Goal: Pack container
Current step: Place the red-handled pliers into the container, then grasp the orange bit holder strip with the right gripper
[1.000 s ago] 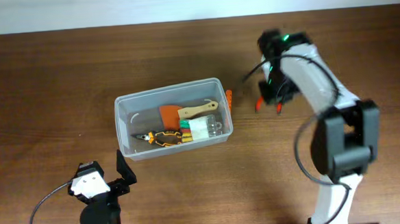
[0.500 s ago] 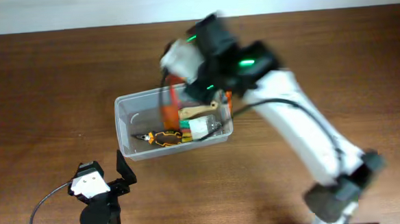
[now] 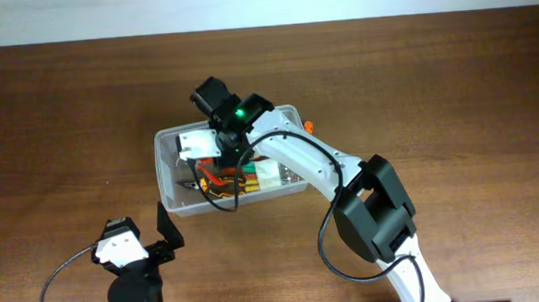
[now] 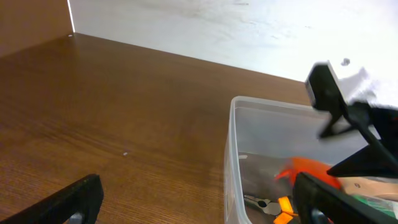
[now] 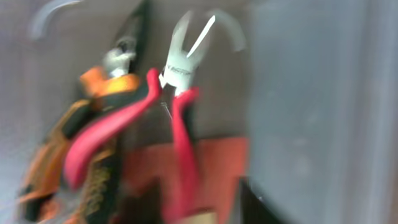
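The container [image 3: 167, 179], a clear tub, stands mid-table and its near wall [image 4: 231, 162] shows in the left wrist view. My right gripper [image 3: 216, 161] reaches down into its left half. In the blurred right wrist view red-handled cutters [image 5: 177, 106] lie inside with their handles spread, next to orange-black pliers [image 5: 93, 130]. My right gripper [image 5: 205, 208] looks open, with one red handle running between its dark fingers [image 5: 264, 202]. My left gripper [image 3: 149, 233] rests open in front of the container's left corner, holding nothing.
Inside the container also lie an orange scraper [image 4: 308, 171] and a small clear box of coloured bits [image 3: 269, 174]. A small orange item [image 3: 310, 127] sits just outside the container's far right corner. A white wall [image 4: 249, 31] backs the table.
My right arm swung from the table's right side over to the container with the red-handled cutters and now reaches into it; its jaws have parted. The left arm has not moved.
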Available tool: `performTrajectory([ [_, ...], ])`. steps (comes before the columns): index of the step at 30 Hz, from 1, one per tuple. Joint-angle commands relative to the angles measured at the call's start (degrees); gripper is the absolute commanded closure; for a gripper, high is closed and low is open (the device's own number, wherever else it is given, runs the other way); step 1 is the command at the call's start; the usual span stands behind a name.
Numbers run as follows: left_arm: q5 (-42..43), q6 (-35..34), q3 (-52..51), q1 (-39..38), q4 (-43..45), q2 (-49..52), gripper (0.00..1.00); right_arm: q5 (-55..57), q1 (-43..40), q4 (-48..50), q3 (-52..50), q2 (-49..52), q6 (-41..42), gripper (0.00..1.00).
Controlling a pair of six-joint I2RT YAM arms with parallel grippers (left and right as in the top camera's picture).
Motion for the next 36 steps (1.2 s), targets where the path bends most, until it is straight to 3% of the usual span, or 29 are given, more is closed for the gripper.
performTrajectory([
  [1, -0.2, 0.5, -0.2, -0.2, 0.0, -0.2, 0.01, 8.5, -0.2, 0.9, 2.6, -2.2, 9.4, 0.02],
  [6, -0.2, 0.5, -0.2, -0.2, 0.0, -0.2, 0.01, 24.9, -1.0, -6.3, 11.4, -7.7, 28.1, 0.02],
  [10, -0.2, 0.5, -0.2, -0.2, 0.0, -0.2, 0.01, 25.8, -4.6, -18.3, 18.9, -12.5, 45.9, 0.02],
  [14, -0.2, 0.5, -0.2, -0.2, 0.0, -0.2, 0.01, 20.5, -11.8, -26.9, 20.7, -15.8, 56.6, 0.02],
  [20, -0.2, 0.5, -0.2, -0.2, 0.0, -0.2, 0.01, 6.4, -26.9, -33.2, 16.1, -13.0, 80.0, 0.01],
  [24, -0.2, 0.5, -0.2, -0.2, 0.0, -0.2, 0.01, 6.3, -29.2, -28.0, 6.0, -9.9, 86.3, 0.03],
  [29, -0.2, 0.5, -0.2, -0.2, 0.0, -0.2, 0.01, 4.3, -27.3, -22.4, -5.5, -7.1, 88.5, 0.05],
  [36, -0.2, 0.5, -0.2, -0.2, 0.0, -0.2, 0.01, 1.8, -22.0, -18.8, -12.6, -6.4, 84.9, 0.05],
])
